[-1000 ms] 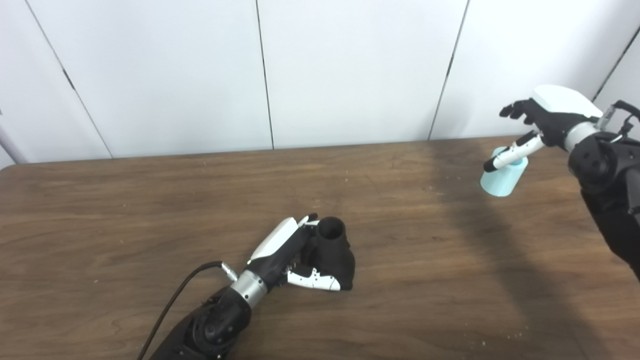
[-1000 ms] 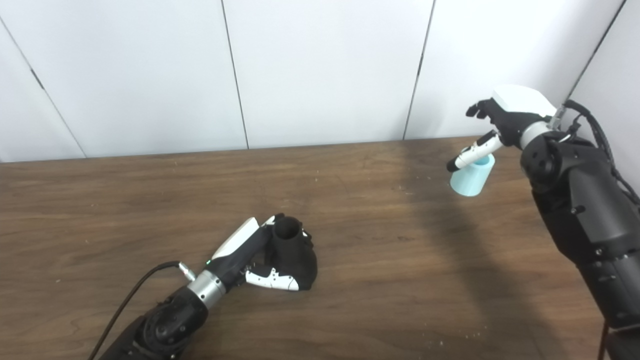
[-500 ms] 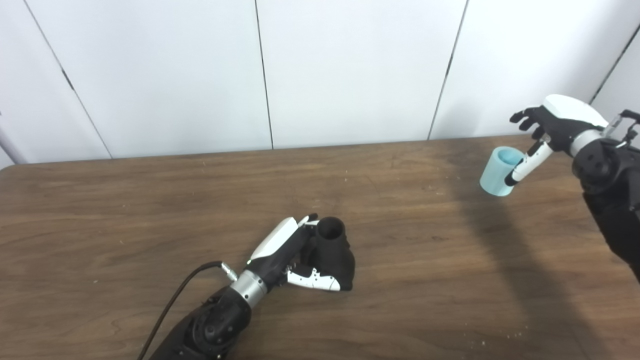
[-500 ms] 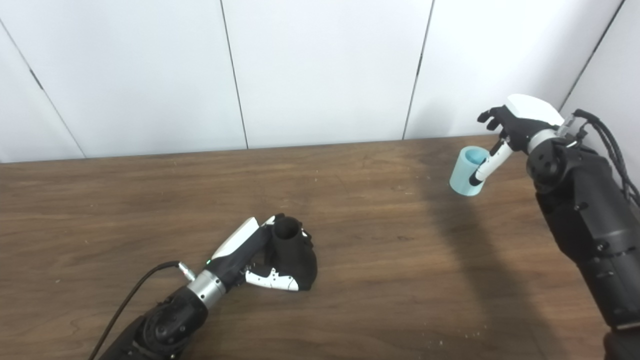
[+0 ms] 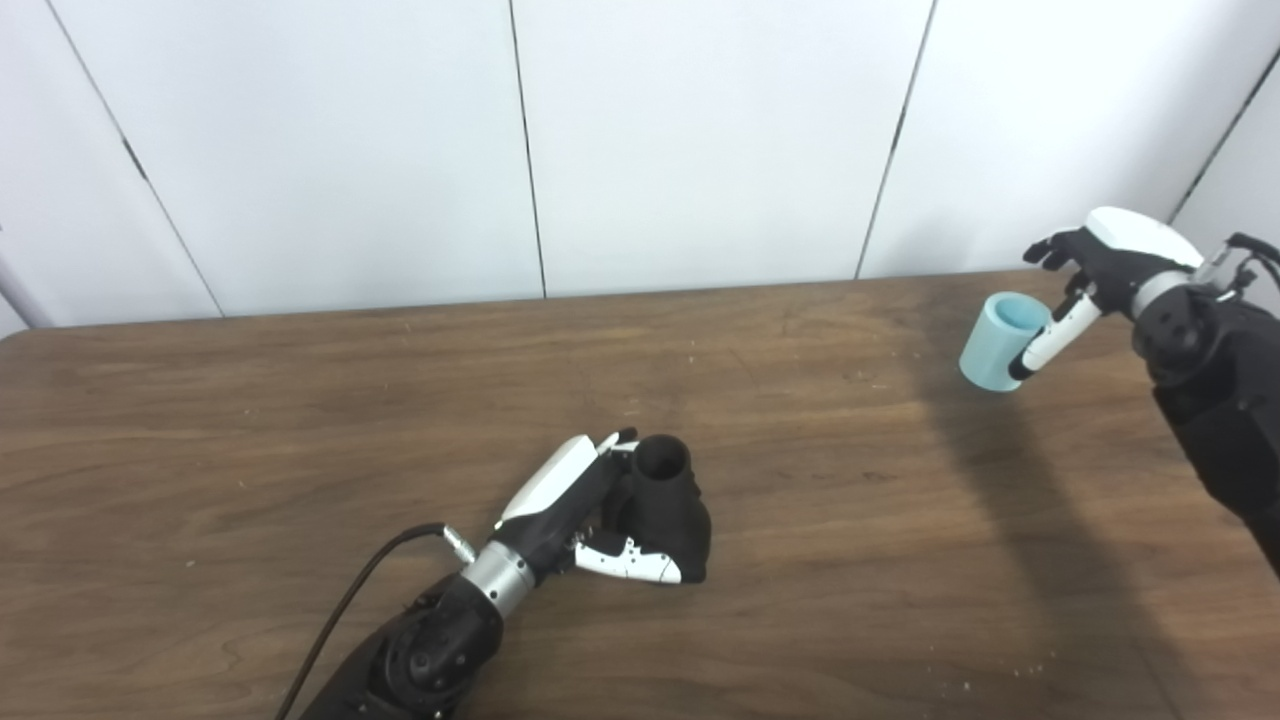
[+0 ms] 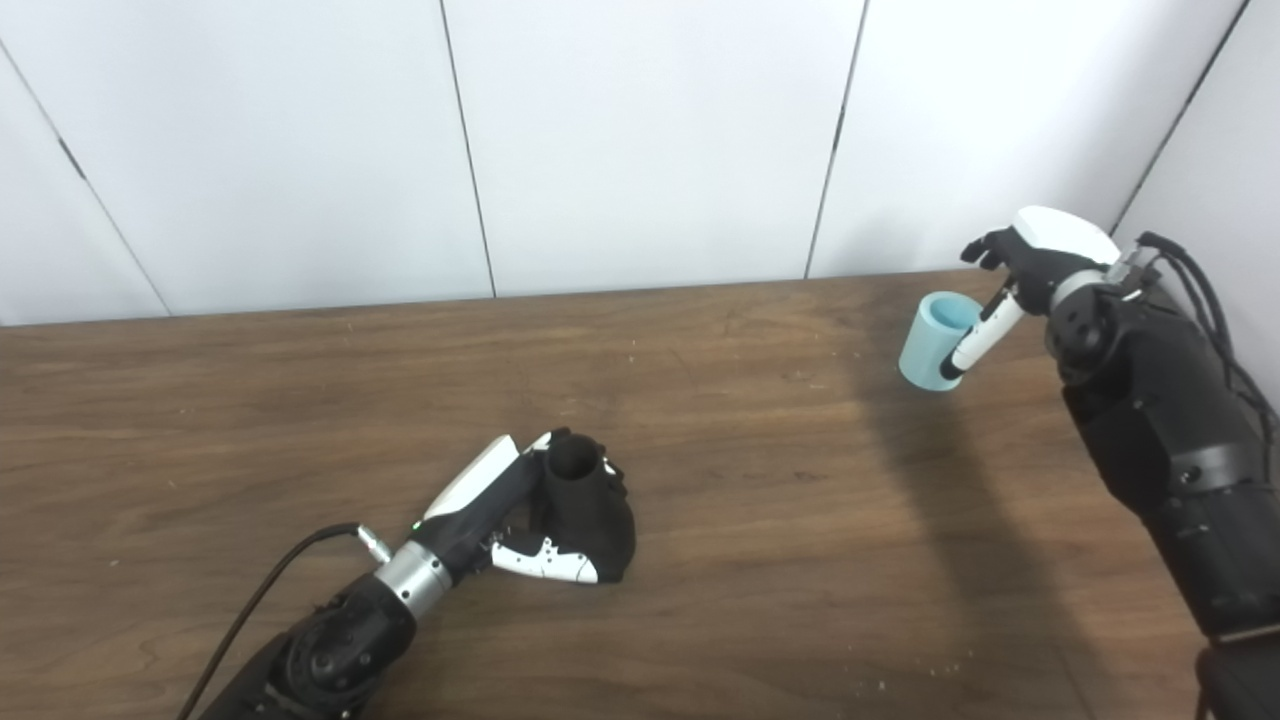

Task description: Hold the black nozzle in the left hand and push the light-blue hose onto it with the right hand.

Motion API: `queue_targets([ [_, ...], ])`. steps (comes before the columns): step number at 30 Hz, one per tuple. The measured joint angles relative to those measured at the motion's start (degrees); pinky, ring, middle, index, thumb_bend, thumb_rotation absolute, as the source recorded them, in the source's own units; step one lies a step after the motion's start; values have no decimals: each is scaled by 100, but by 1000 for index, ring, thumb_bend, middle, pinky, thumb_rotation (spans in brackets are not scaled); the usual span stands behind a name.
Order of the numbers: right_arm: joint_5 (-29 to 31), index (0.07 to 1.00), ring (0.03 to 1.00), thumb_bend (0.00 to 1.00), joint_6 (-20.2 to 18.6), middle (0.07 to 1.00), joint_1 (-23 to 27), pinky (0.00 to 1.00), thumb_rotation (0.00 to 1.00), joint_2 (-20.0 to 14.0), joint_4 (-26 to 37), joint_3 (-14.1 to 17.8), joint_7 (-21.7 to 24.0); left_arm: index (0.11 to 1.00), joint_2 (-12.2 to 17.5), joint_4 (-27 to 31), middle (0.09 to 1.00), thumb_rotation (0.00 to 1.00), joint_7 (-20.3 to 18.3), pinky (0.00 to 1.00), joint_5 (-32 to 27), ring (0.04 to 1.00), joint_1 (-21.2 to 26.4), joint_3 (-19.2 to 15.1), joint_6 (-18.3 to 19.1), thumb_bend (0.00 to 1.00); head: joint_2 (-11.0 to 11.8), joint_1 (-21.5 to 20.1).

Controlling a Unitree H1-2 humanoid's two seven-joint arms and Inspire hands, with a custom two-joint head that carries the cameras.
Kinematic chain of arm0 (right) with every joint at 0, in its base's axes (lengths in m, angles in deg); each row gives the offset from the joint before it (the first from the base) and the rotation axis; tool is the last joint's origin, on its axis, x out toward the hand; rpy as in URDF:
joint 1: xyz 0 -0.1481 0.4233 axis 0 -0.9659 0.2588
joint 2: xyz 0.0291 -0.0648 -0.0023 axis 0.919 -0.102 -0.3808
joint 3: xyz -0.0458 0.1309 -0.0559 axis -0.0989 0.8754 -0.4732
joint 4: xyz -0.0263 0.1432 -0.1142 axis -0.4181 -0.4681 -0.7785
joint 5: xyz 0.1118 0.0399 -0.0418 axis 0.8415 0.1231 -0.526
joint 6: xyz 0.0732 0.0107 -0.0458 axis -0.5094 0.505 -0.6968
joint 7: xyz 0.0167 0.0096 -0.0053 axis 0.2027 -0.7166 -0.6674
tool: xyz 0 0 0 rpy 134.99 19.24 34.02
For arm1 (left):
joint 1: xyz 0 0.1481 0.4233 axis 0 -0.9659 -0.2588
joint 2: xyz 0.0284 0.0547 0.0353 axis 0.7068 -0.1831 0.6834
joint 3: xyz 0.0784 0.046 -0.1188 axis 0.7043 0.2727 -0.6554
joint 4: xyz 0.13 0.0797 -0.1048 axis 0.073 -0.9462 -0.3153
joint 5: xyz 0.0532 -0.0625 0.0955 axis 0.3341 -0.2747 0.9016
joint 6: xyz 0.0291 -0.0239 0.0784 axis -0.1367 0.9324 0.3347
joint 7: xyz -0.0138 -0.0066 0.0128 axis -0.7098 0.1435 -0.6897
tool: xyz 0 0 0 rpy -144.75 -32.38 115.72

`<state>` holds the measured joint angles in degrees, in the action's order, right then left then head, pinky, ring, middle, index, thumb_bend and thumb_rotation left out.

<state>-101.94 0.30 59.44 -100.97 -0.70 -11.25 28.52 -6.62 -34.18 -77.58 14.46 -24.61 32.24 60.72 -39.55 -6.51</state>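
Observation:
The black nozzle (image 5: pixel 668 500) stands on the table, its round opening facing up. My left hand (image 5: pixel 565 495) is shut on it, with fingers behind it and the white thumb across its base. The light-blue hose piece (image 5: pixel 990 345), a short tube with its open end up, stands tilted at the table's far right. My right hand (image 5: pixel 1100 260) is open beside it. Its thumb lies against the hose's right side and its fingers spread above and behind the hose. The same scene shows in the right eye view, with the hose (image 6: pixel 930 345) and nozzle (image 6: pixel 590 505).
The brown wooden table (image 5: pixel 250 420) ends at a white panelled wall behind. A black cable (image 5: pixel 350 590) runs along my left forearm. My right forearm (image 5: pixel 1220 420) crosses the table's right edge.
My right hand has come down and back toward the hose. Its thumb swung from across the hose's top to its right side. The left hand and nozzle have not moved.

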Motion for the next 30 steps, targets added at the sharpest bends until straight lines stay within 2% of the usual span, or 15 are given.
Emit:
queue_targets([
  [17, -3, 828, 760, 1000, 14, 829, 340, 581, 92, -5, -67, -600, 220, 424, -18, 66, 710, 388, -5, 861, 4, 846, -61, 1, 3, 628, -53, 27],
  [22, -60, 832, 815, 1000, 15, 832, 415, 655, 84, -30, -182, -822, 357, 424, -24, 67, 709, 384, -5, 860, 4, 845, -66, 1, 3, 625, -62, 35],
  [25, -122, 825, 725, 999, 16, 815, 455, 563, 82, -41, -205, -933, 446, 423, -27, 69, 709, 384, -5, 864, 4, 846, -68, 1, 3, 625, -70, 35],
  [26, -135, 806, 642, 985, 19, 768, 468, 495, 77, -46, -205, -965, 461, 422, -27, 70, 709, 384, -5, 867, 4, 846, -69, 1, 3, 625, -70, 35],
  [27, -141, 788, 520, 965, 22, 669, 482, 412, 64, -55, -205, -991, 483, 422, -28, 70, 709, 385, -5, 869, 4, 846, -69, 1, 3, 625, -70, 35],
  [28, -161, 777, 444, 953, 33, 607, 497, 361, 55, -70, -205, -1024, 500, 421, -30, 70, 709, 385, -5, 871, 4, 846, -69, 2, 3, 625, -70, 35],
  [29, -209, 743, 325, 932, 56, 461, 505, 264, 32, -83, -206, -1054, 509, 421, -30, 70, 709, 385, -5, 871, 5, 846, -69, 1, 3, 625, -70, 35],
  [30, -249, 712, 258, 915, 86, 376, 507, 199, 16, -96, -209, -1078, 509, 420, -31, 71, 709, 385, -5, 871, 4, 846, -70, 2, 3, 625, -70, 35],
])
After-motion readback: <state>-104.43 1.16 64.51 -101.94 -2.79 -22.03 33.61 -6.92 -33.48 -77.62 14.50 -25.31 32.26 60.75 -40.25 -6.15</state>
